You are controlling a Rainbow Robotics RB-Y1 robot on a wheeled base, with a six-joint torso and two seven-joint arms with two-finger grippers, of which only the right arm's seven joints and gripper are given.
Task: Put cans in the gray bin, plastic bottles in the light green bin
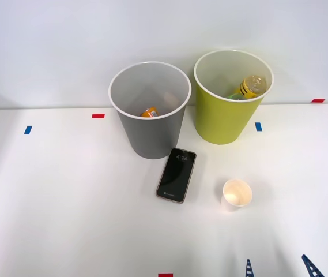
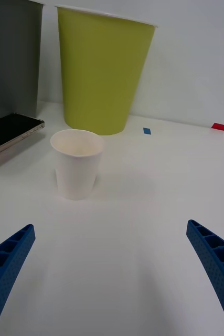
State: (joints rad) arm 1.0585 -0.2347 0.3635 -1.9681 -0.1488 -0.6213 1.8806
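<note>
Gray plastic, white at rim and inside: the gray bin [image 1: 150, 109] stands upright toward the far side of the white table [image 1: 66, 202], left of the light green bin [image 1: 232, 98], which is of like size and also upright; the two stand near each other, not touching. Inside the gray bin, low against its near wall, an orange can [image 1: 150, 112] partly seen. Inside the light green bin, plastic bottles: one with a yellow label [image 1: 251, 85] lying tilted against the right inner wall, and a bit of a green bottle [image 1: 236, 96] just below it at the near rim. Black smartphone [image 1: 176, 174] leans, screen lit, its far end raised against the gray bin's base. White paper cup [image 1: 236, 194] stands upright, mouth up, to the right of the phone and near of the green bin, apart from both. Right gripper [image 1: 279, 266] at the near right edge of the table, blue ribbed fingers [image 2: 216, 257] spread wide, grasping nothing; from the wrist view the cup sits beyond the fingertips, nearer the one on the phone's side, not touched. Small red and blue tape marks [image 1: 98, 115] dot the table along the far side and the near edge.
</note>
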